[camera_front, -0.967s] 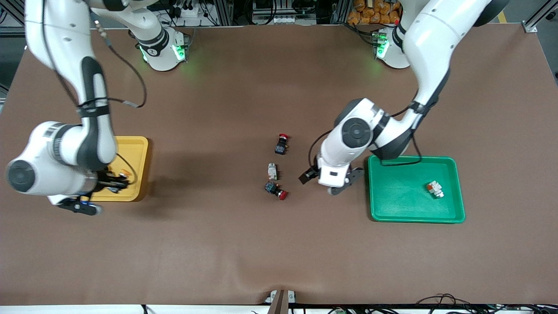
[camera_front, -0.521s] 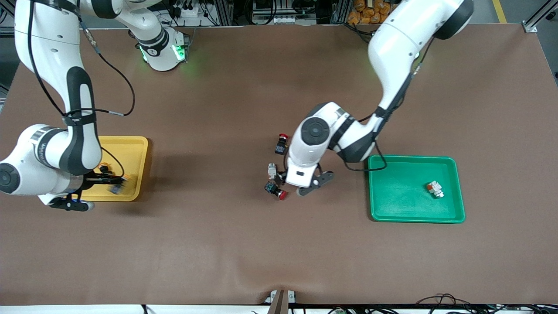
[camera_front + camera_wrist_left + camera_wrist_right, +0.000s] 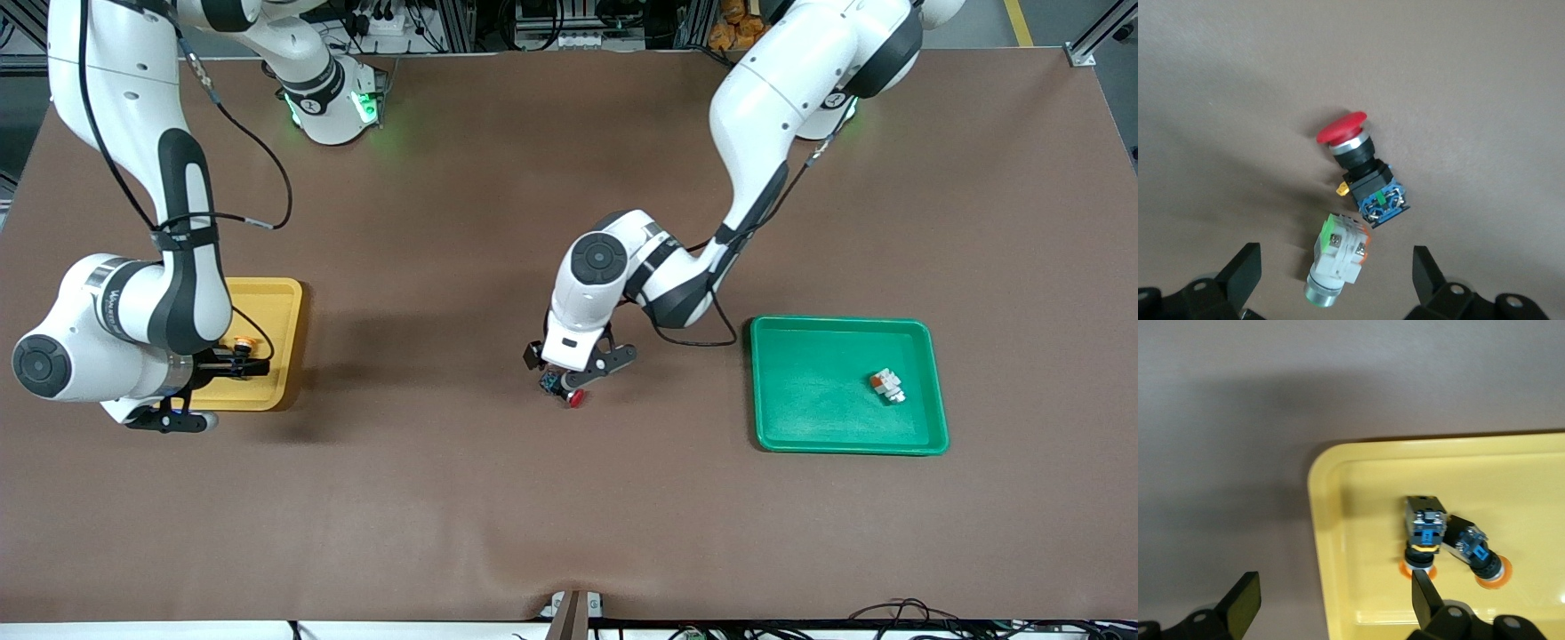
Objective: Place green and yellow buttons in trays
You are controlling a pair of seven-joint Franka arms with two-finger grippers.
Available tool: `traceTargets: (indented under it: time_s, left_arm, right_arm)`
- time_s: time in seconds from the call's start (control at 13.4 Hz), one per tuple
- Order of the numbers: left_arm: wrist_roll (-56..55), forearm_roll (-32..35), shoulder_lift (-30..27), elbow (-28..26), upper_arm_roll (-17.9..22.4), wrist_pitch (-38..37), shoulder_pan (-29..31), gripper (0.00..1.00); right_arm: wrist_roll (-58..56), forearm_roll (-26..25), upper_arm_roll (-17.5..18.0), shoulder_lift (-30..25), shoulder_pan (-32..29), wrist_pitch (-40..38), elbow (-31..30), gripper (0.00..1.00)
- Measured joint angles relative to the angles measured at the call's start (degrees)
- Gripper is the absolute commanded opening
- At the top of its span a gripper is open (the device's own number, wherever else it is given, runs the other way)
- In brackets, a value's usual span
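Observation:
My left gripper (image 3: 573, 360) is open, low over the middle of the table. A whitish-grey button (image 3: 1338, 257) with a green tab lies on the table between its fingers (image 3: 1245, 273). A second whitish-grey button (image 3: 887, 385) lies in the green tray (image 3: 800, 391). My right gripper (image 3: 222, 391) is open and empty, straddling the rim of the yellow tray (image 3: 276, 311). Two orange-yellow-capped buttons (image 3: 1423, 537) (image 3: 1478, 553) lie side by side in that tray (image 3: 1351, 540). One of them shows in the front view (image 3: 242, 342).
A red-capped black switch (image 3: 1361, 170) lies close beside the whitish-grey button; it also shows in the front view (image 3: 566, 389), just nearer to the front camera than the left gripper. The left arm's wrist hides the table farther from the camera.
The left gripper has swung from beside the green tray toward the middle and now sits over the whitish-grey button. The right gripper has shifted a little over the yellow tray.

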Motion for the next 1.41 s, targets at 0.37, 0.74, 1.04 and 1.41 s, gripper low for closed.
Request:
traceTargets:
  time_s: [0.37,0.74,1.04,1.41]
  left_arm:
    - [2.2,0.0,2.0,0.4,2.7,1.2,-2.8,0.8]
    - [2.8,0.0,3.0,0.4,2.7,2.6,-3.3,0.22]
    - [2.8,0.0,3.3,0.5,2.7,2.6,-3.7,0.0]
    - [3.6,0.1,-0.5,2.9,3.9,-4.5,-2.8,0.0]
  right_arm:
    - [-0.1,0.0,0.0,-4.7,1.1,-0.4,-2.6,1.0]
    - [-0.7,0.0,-0.1,-12.0,1.2,4.3,-12.9,1.0]
    - [-0.8,0.0,-0.2,-16.5,1.2,2.7,-14.2,1.0]
    - [-0.7,-0.2,-1.0,-19.0,1.2,-4.7,-9.9,1.0]
